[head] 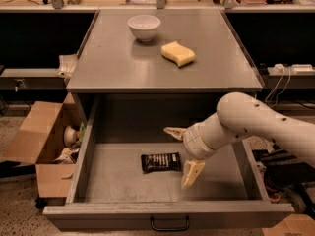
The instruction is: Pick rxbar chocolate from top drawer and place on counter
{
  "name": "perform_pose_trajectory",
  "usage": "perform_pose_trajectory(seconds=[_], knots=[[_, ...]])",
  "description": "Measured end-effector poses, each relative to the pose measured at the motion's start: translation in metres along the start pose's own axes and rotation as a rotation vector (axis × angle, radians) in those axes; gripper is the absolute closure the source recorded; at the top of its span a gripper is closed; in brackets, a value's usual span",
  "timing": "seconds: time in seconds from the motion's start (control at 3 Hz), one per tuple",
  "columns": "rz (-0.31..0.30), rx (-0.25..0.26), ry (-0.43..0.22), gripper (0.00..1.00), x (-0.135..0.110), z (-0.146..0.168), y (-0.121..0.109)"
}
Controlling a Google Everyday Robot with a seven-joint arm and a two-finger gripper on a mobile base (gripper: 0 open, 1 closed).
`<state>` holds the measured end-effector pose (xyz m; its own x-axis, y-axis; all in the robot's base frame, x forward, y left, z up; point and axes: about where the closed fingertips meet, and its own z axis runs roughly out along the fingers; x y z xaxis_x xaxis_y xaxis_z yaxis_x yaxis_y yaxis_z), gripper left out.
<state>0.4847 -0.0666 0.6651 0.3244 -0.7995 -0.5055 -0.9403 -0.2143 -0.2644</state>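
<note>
Gripper (182, 154) low inside the open top drawer (167, 211), jaws spread wide at one end of the rxbar chocolate (161, 162)

The jaws hold nothing: one pale finger (174, 132) points toward the drawer's back wall and the other (191, 173) toward its front panel, with a broad gap between them. The dark-wrapped bar lies flat on the drawer floor just outside that gap, its nearer end reaching the mouth of the jaws, and whether either finger touches it cannot be told. The white arm (256, 124) reaches in from the side of the jaws opposite the bar. Above and beyond the jaws, the grey metal bench (113, 58) carries a white bowl (143, 27) and a yellow sponge (178, 53), well apart from the gripper. On the bar's side of the jaws, outside the drawer wall, an open cardboard box (39, 146) sits on the floor
</note>
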Motion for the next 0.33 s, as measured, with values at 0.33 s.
perform_pose_trajectory(seconds=[0.33], knots=[[-0.025, 0.02, -0.028, 0.0, -0.0096, -0.0226, -0.0115]])
